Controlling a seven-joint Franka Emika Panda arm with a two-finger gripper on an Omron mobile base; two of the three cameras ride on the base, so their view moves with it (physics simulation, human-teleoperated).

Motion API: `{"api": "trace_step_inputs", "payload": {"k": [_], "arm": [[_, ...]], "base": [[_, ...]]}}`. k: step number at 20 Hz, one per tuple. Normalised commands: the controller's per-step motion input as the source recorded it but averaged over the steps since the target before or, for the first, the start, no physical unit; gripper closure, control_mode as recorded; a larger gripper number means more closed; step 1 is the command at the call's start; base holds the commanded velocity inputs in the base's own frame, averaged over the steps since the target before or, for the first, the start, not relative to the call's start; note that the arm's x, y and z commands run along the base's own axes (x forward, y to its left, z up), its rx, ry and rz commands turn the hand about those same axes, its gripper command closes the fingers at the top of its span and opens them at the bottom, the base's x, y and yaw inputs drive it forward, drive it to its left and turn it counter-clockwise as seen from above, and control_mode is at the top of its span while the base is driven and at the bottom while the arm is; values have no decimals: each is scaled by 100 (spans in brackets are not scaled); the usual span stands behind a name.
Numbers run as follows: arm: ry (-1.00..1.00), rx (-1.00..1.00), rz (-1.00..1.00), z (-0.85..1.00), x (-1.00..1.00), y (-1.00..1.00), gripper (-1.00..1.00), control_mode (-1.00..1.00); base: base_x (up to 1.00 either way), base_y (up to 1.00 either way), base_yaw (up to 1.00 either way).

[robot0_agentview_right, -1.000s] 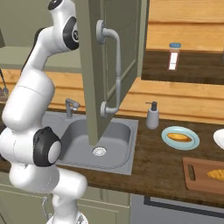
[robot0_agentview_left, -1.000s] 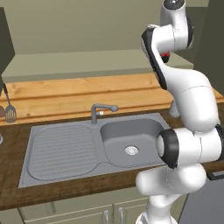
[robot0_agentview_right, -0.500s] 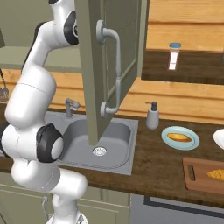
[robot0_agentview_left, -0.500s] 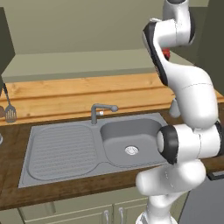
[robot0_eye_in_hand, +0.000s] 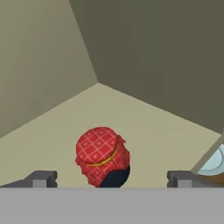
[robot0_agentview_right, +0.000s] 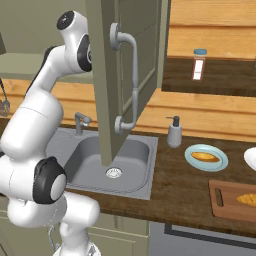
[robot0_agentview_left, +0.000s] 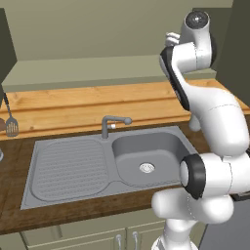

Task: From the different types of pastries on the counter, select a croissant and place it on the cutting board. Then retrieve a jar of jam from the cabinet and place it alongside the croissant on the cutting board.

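— Looking at the tool (robot0_eye_in_hand: 111, 179) first: how does it stand?

— Its two tips are spread wide with nothing between them yet. The jar of jam (robot0_eye_in_hand: 103, 153) sits just ahead, roughly centred in the gap, upright on the cabinet shelf (robot0_eye_in_hand: 148, 118).

— What has changed over the last second?

— Only the arm. Its upper joints have shifted slightly beside the open cabinet door (robot0_agentview_right: 117, 75), while the tips have stayed equally wide. Nothing on the bench (robot0_agentview_right: 180, 190) has moved.

— What does that mean for the task?

— I judge the first half done: the croissant (robot0_agentview_right: 247, 199) already lies on the cutting board (robot0_agentview_right: 225, 205), at the bench's right end. The arm looks to be lining up on the jar, so reaching in and closing around it comes next.

— Count everything for me.

— Two pastries: the croissant on the board and one oval pastry (robot0_agentview_right: 205, 157) on one light blue plate (robot0_agentview_right: 192, 161). One jam jar, one cutting board. Also one taller jar with a red label (robot0_agentview_right: 199, 64) on the ledge, one soap bottle (robot0_agentview_right: 174, 132) and one sink (robot0_agentview_left: 73, 166).
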Motion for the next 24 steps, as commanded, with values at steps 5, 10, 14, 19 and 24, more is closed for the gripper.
{"api": "trace_step_inputs", "payload": {"k": [5,10,14,19,24], "arm": [[3,2,0,0,17,-6,-100,-100],[10,3,1,0,37,-8,-100,-100],[2,0,0,0,14,0,-100,-100],[1,0,0,0,32,0,-100,-100],[0,0,1,-12,32,0,-100,-100]], "base": [[0,0,0],[0,0,0],[0,0,0],[0,0,0],[0,0,0]]}}
